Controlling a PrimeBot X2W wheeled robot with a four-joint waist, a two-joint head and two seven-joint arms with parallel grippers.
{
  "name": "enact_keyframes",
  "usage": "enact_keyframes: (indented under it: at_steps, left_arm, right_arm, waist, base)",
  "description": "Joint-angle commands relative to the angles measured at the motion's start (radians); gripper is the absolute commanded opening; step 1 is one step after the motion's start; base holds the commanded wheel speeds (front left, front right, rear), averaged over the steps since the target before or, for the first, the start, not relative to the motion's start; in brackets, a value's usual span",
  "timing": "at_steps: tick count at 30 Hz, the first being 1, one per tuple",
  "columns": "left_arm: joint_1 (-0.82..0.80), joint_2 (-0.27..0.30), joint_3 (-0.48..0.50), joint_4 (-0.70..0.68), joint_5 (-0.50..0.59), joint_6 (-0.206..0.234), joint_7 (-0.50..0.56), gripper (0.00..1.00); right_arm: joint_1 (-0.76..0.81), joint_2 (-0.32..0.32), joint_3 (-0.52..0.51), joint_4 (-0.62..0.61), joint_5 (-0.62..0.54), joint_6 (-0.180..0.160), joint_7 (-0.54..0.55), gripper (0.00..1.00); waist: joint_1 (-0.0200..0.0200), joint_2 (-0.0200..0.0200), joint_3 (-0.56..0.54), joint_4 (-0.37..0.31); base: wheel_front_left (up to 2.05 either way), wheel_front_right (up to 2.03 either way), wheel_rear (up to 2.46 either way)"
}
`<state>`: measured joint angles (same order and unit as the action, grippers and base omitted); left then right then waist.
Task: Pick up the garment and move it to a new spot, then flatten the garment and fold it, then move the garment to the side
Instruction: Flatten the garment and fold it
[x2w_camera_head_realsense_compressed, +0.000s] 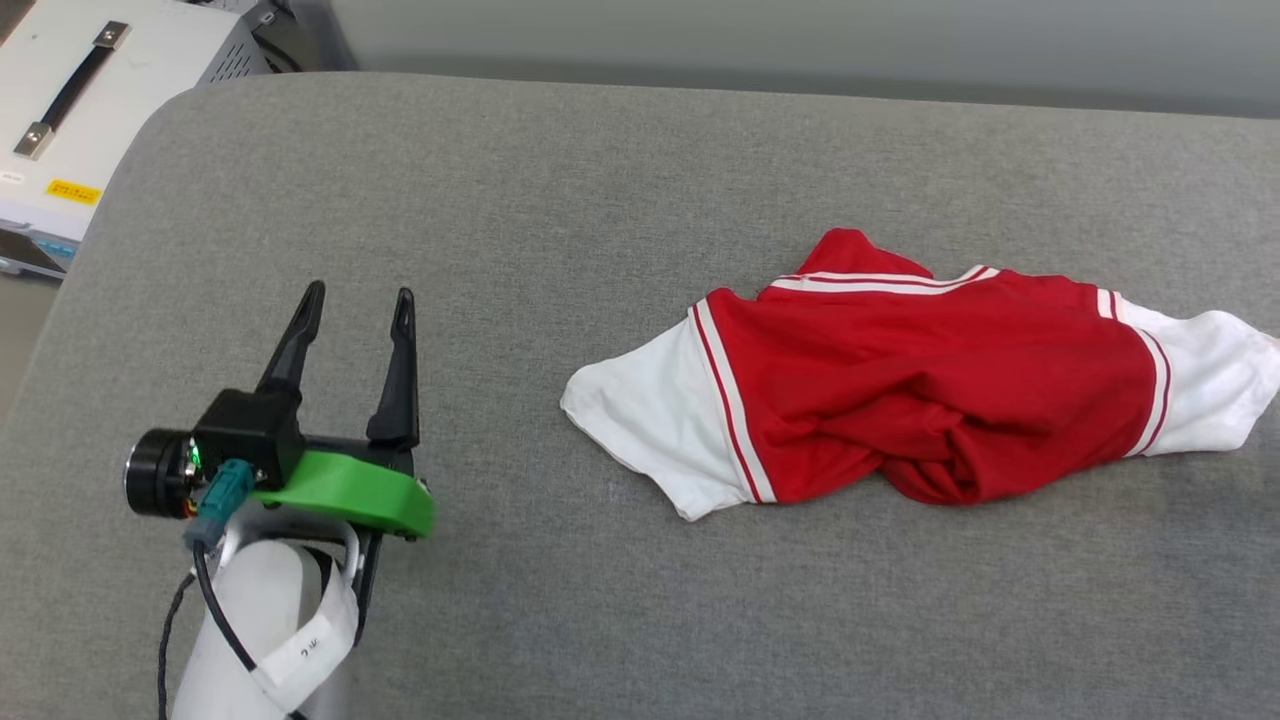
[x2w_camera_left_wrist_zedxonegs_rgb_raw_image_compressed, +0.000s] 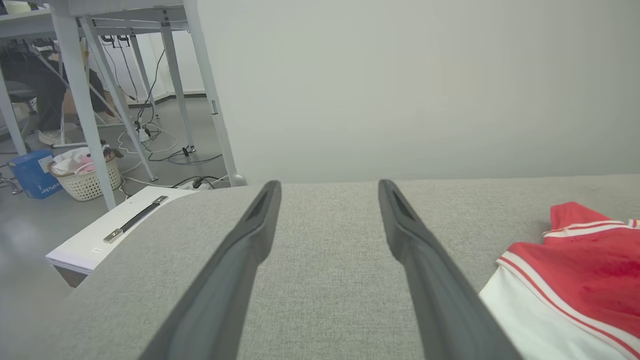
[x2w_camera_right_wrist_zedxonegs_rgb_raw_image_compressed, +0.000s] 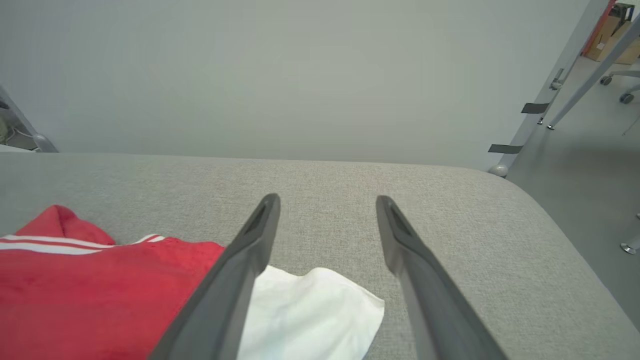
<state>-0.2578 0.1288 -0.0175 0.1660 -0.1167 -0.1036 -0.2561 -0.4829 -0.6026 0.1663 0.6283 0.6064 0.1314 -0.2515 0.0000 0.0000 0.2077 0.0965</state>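
Red jersey T-shirt lies crumpled on the grey fabric-covered desk, right of centre, white sleeves out to either side. Left gripper stands open and empty, well to the shirt's left. Right gripper stands open short of one white sleeve, holding nothing.

A grey fabric-covered surface with rounded corners stood against a plain pale wall under even, soft light. Beside its left corner sat a white case with a black handle. On the grey floor beyond were the slanted metal legs of a desk, a woven basket, a blue box and loose cables. Past the right corner stood a cardboard box.
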Motion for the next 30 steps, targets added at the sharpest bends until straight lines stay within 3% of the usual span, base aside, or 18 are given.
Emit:
enact_keyframes:
  at_steps: [1,6,9,18,24,30]
  left_arm:
    - [-0.037,0.022,-0.01,0.017,-0.013,-0.011,-0.006,1.0]
    - [-0.158,0.099,-0.096,0.067,-0.057,-0.025,0.054,1.0]
    - [-0.236,0.156,-0.206,0.08,-0.133,-0.026,0.146,1.0]
    - [-0.454,0.311,-0.551,0.109,-0.471,-0.027,0.573,1.0]
    - [-0.549,0.356,-0.744,0.142,-0.661,-0.027,0.807,1.0]
    - [-0.614,0.378,-0.88,0.2,-0.727,-0.027,0.882,1.0]
  right_arm:
    - [0.036,0.025,-0.022,-0.04,-0.033,-0.001,-0.008,1.0]
    - [0.144,0.11,-0.115,-0.208,-0.125,-0.001,-0.01,1.0]
    - [0.215,0.158,-0.153,-0.294,-0.176,-0.001,-0.009,1.0]
    - [0.327,0.234,-0.204,-0.459,-0.257,-0.001,0.071,1.0]
    - [0.334,0.257,-0.199,-0.506,-0.273,-0.001,0.102,1.0]
    - [0.316,0.264,-0.185,-0.516,-0.28,-0.001,0.107,1.0]
  waist:
    - [0.0,0.0,-0.007,-0.009]
    - [0.0,0.0,-0.012,-0.016]
    - [0.0,0.0,-0.015,-0.021]
    - [0.0,0.0,0.0,-0.041]
    - [0.0,0.0,0.026,-0.066]
    - [0.0,0.0,0.065,-0.097]
  base:
    - [0.0,0.0,0.0]
    - [0.0,0.0,0.0]
    - [0.0,0.0,0.0]
    - [0.0,0.0,0.0]
    - [0.0,0.0,0.0]
    - [0.0,0.0,0.0]
